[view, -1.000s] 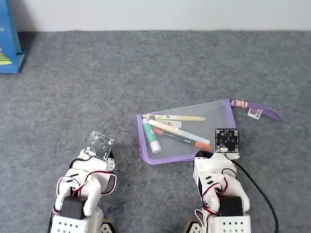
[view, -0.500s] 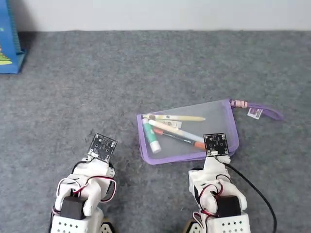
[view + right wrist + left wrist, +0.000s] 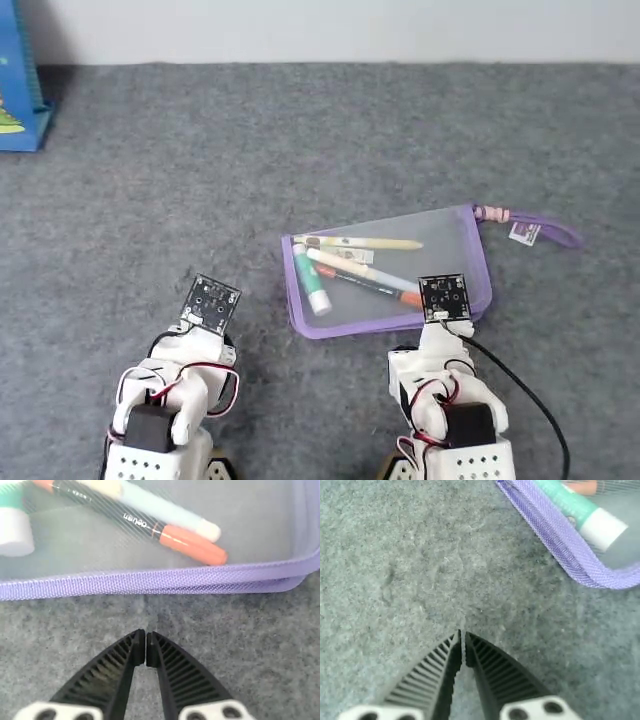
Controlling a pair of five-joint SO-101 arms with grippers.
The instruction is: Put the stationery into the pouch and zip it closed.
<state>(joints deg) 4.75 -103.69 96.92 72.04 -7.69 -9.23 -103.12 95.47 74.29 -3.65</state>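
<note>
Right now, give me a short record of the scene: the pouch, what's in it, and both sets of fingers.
surface: grey carpet
pouch: clear, purple-edged, lying flat, strap at one far corner
inside: glue stick, yellow pen, pale pen, black marker with orange cap
left fingers: shut, over bare carpet off the pouch's corner
right fingers: shut, just short of the pouch's near edge

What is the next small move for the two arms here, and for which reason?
Probably just settle at rest. The pens and green glue stick lie inside the translucent purple-edged pouch, its zip pull sits at the end corner, and the black left gripper and right gripper are shut over grey carpet, clear of it. Whether the zip is fully shut is unclear.
</note>
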